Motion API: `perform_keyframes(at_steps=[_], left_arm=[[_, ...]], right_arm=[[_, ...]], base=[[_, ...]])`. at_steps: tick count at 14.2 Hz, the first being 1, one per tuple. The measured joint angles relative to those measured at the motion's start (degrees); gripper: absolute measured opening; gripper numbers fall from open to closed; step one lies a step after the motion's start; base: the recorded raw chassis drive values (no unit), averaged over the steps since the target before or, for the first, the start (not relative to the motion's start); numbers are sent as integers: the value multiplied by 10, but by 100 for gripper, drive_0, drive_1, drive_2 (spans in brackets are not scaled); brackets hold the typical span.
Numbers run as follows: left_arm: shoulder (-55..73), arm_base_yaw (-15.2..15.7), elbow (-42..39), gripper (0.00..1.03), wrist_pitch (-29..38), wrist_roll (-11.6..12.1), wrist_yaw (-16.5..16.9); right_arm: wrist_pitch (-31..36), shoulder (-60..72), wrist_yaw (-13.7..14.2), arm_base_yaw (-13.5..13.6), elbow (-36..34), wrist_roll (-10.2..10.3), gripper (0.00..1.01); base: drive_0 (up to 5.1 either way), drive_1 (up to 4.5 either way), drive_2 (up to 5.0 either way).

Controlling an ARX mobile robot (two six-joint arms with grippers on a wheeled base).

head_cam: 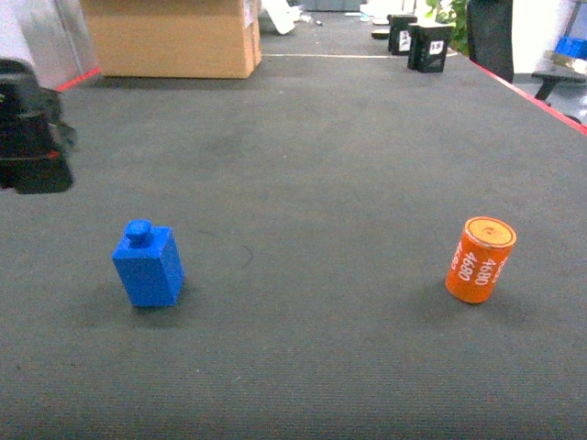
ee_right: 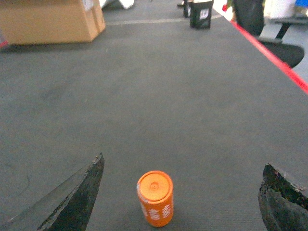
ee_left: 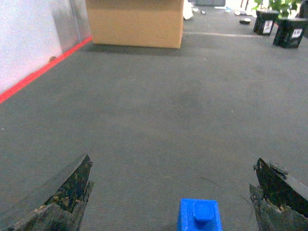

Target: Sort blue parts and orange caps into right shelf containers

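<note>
In the head view a blue part (head_cam: 148,264) stands upright, stud on top, on the dark grey surface (head_cam: 312,165), toward its near left corner. An orange cap (head_cam: 480,259) stands upright toward the near right edge, well apart from the blue part, with white "4680" numerals on its side. A black piece of the robot (head_cam: 32,128) shows at the left edge, blurred; no claw can be made out here. A cardboard box (head_cam: 174,37) sits at the far left corner, and small black boxes (head_cam: 417,41) stand near the far right edge, which carries a red line.

From the left wrist camera the left claw (ee_left: 173,195) is spread wide, its two dark worn fingers (ee_left: 65,195) at the lower corners. The blue part sits between them at the bottom edge, touching neither.

From the right wrist camera the right claw (ee_right: 180,195) is likewise spread wide and holds nothing. The orange cap stands upright between its fingers (ee_right: 77,195), nearer the left-hand one, touching neither
</note>
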Motion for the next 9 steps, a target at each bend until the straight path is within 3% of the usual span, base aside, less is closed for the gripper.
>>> perform_keyframes(at_steps=[3,9], left_arm=[[143,-2,77,98,3,-6,27],[237,-10,135,98,7,-21,46]], right_arm=[[11,168,-28,7,70,24,98],[24,285,-43,1,126,49,98]], base=[[0,0,0],[0,0,0]])
